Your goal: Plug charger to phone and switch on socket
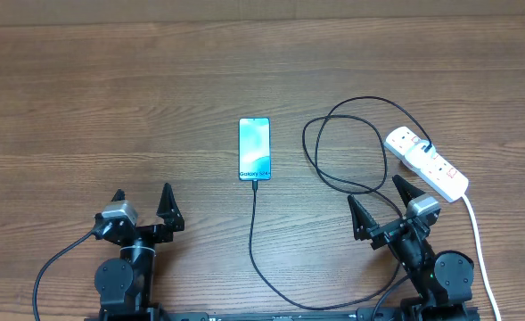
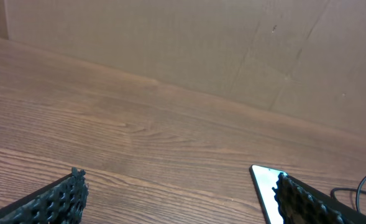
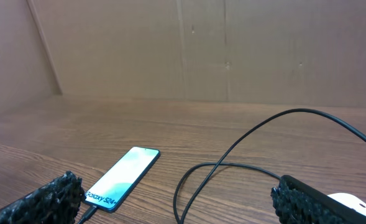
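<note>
The phone (image 1: 255,148) lies flat mid-table, its light blue screen lit. It also shows in the right wrist view (image 3: 123,177) and in the left wrist view (image 2: 267,189). The black charger cable (image 1: 253,234) is plugged into the phone's near end. It runs toward the front edge, then loops back (image 3: 245,155) to a white plug (image 1: 425,145) seated in the white socket strip (image 1: 427,162). My left gripper (image 1: 143,201) is open and empty at the front left. My right gripper (image 1: 377,195) is open and empty at the front right, just short of the strip.
The strip's thick white cord (image 1: 478,241) runs down the right side past my right arm. A brown cardboard wall (image 3: 189,50) stands behind the wooden table (image 1: 110,107).
</note>
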You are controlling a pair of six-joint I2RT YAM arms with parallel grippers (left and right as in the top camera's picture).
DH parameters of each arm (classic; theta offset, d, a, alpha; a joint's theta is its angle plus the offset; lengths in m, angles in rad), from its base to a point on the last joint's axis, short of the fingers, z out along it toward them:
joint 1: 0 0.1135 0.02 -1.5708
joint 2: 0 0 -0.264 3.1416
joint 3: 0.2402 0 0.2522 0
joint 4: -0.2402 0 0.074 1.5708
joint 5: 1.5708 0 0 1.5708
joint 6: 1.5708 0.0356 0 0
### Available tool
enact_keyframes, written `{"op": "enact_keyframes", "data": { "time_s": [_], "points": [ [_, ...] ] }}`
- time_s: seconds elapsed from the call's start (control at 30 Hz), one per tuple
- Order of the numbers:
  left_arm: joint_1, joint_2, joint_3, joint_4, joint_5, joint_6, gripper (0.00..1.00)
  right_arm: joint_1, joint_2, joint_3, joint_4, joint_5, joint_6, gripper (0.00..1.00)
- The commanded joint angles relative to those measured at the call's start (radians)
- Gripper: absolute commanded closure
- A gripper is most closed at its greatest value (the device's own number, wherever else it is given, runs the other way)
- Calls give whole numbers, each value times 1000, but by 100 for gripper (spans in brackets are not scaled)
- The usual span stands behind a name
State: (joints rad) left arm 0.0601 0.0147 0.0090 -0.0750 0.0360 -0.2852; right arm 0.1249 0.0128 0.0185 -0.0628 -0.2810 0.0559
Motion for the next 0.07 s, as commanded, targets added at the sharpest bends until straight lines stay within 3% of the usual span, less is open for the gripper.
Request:
{"op": "enact_keyframes", "data": {
  "time_s": [0.0, 0.03],
  "points": [
    [9, -10, -4, -3, -10, 16, 0, -3, -10, -11, 6, 7, -1, 0],
    [9, -10, -4, -3, -10, 16, 0, -3, -10, -11, 6, 7, -2, 0]
  ]
}}
